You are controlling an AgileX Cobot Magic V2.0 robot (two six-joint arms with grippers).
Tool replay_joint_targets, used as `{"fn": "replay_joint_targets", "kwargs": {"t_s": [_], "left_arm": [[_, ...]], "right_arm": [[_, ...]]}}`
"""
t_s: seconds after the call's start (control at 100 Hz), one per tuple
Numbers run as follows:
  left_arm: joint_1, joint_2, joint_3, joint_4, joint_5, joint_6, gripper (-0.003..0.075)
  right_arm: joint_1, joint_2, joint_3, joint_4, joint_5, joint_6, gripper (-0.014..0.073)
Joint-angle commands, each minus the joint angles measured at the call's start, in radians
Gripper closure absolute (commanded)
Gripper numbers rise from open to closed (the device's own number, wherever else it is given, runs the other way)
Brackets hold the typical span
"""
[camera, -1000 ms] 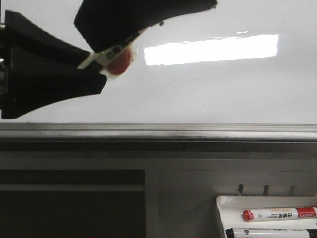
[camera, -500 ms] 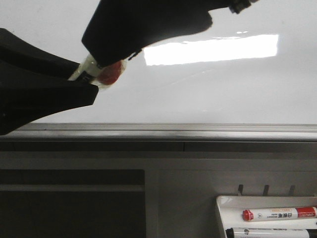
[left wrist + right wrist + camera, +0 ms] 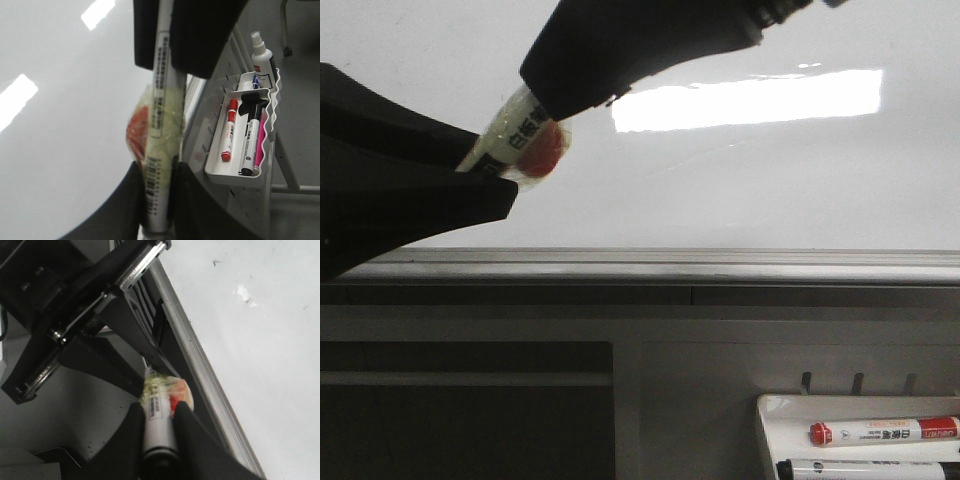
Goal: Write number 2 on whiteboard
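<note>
The whiteboard point(image 3: 750, 190) fills the upper front view, glossy white with a reflected light bar and a grey edge rail point(image 3: 720, 265). No number 2 shows on it. A white marker pen point(image 3: 515, 135), wrapped in yellowish tape with a red patch, is held in front of the board. My left gripper point(image 3: 485, 160) comes in from the left and is shut on one end. My right gripper point(image 3: 565, 100) comes from above and is shut on the other end. The left wrist view shows the pen point(image 3: 160, 125) between my fingers point(image 3: 159, 192). The right wrist view shows the same pen point(image 3: 157, 407) between mine point(image 3: 159, 422).
A small white tray point(image 3: 770, 410) hangs below the board at the lower right, holding a red marker point(image 3: 885, 431) and a black one point(image 3: 865, 469). The left wrist view shows this tray point(image 3: 235, 172) and a spray bottle point(image 3: 261, 50).
My right gripper has slid right and up along the pen, baring more of its taped barrel. My left gripper has dropped lower, and the pen has shifted slightly left.
</note>
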Motion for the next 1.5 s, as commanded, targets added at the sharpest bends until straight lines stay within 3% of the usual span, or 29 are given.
{"fn": "replay_joint_targets", "kwargs": {"t_s": [0.0,0.12,0.19,0.36,0.48,0.56,0.61,0.68,0.78,0.9,1.25,1.49], "left_arm": [[-0.004,-0.014,-0.023,-0.066,-0.094,-0.019,0.0526],[-0.004,-0.051,-0.023,-0.089,-0.148,-0.019,0.0245],[-0.004,-0.092,-0.023,-0.09,-0.142,-0.019,0.0155],[-0.004,-0.241,-0.014,-0.076,0.0,-0.023,0.0156],[-0.004,-0.368,-0.01,-0.104,0.052,-0.194,0.0156],[-0.004,-0.443,-0.01,-0.145,0.07,-0.228,0.0158],[-0.003,-0.476,-0.01,-0.212,0.107,-0.228,0.0185],[-0.003,-0.51,-0.01,-0.353,0.177,-0.214,0.0283],[-0.003,-0.533,-0.01,-0.504,0.241,-0.123,0.05],[-0.003,-0.533,-0.01,-0.517,0.232,-0.032,0.0738],[-0.003,-0.533,-0.01,-0.665,0.181,0.071,0.0741],[-0.003,-0.533,-0.01,-0.694,0.179,0.118,0.0741]], "right_arm": [[-0.005,-0.019,-0.035,0.006,-0.058,-0.009,0.0667],[-0.005,-0.019,-0.035,0.006,-0.075,-0.009,0.0667],[-0.005,-0.019,-0.035,0.006,-0.106,-0.009,0.0667],[-0.005,-0.019,-0.035,0.006,-0.2,-0.009,0.0667],[-0.005,-0.017,-0.035,0.006,-0.221,-0.009,0.0667],[-0.005,-0.009,-0.035,0.019,-0.233,-0.009,0.0667],[-0.003,-0.002,-0.035,0.034,-0.235,-0.009,0.0667],[-0.003,0.0,-0.035,0.033,-0.228,-0.009,0.0667],[-0.008,0.0,-0.035,0.036,-0.241,-0.006,0.0667],[-0.026,0.0,-0.035,0.048,-0.263,0.005,0.0667],[-0.07,0.0,-0.035,0.082,-0.378,0.003,0.0666],[-0.168,0.013,-0.092,0.12,-0.293,0.003,0.0664]]}}
